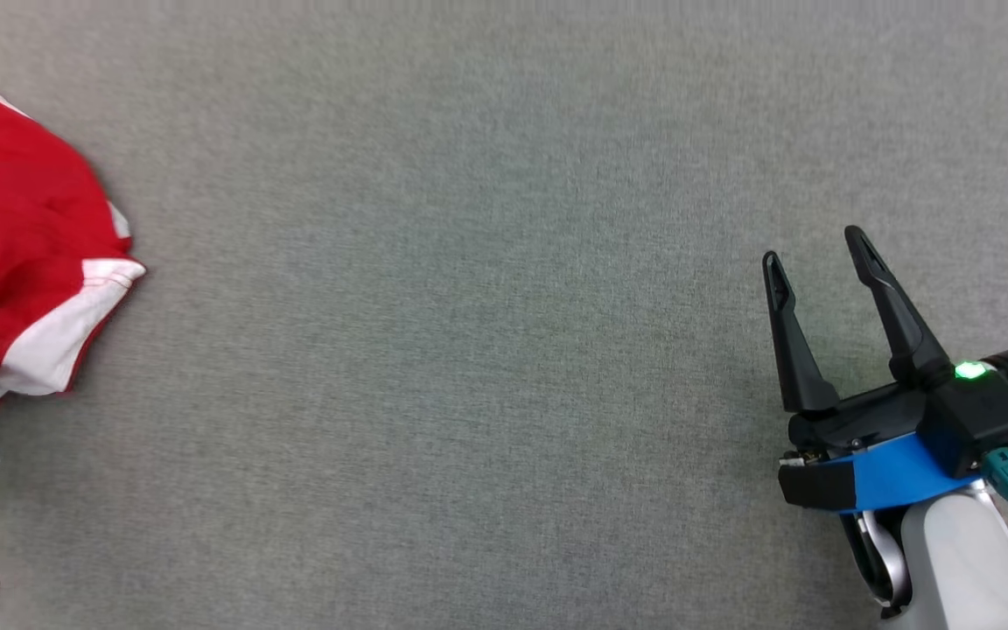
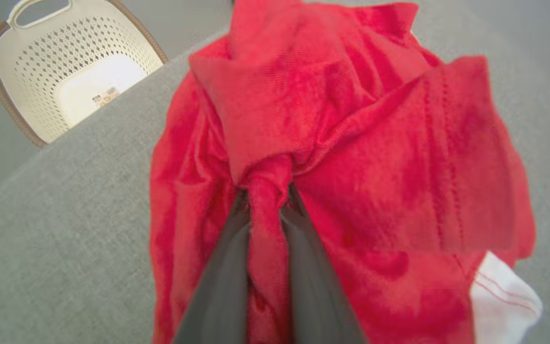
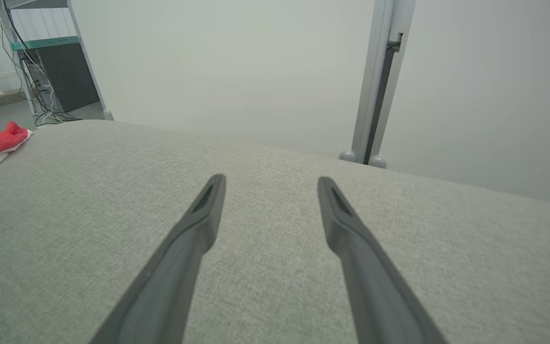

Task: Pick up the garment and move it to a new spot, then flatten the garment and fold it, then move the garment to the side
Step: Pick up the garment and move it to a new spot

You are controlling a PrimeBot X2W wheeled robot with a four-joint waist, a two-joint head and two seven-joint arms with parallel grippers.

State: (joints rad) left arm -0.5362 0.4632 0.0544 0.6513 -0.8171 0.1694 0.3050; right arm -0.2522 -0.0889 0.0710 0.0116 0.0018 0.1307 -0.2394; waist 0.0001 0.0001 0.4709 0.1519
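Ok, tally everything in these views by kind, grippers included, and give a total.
garment: 1
basket: 1
table: 1
grippers: 2 (left gripper, right gripper)
total: 5

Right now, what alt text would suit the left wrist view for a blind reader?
The left hand pinches a bunched fold of a red garment with white trim between its two dark fingers, over a grey surface. A cream perforated basket sits beyond its edge.
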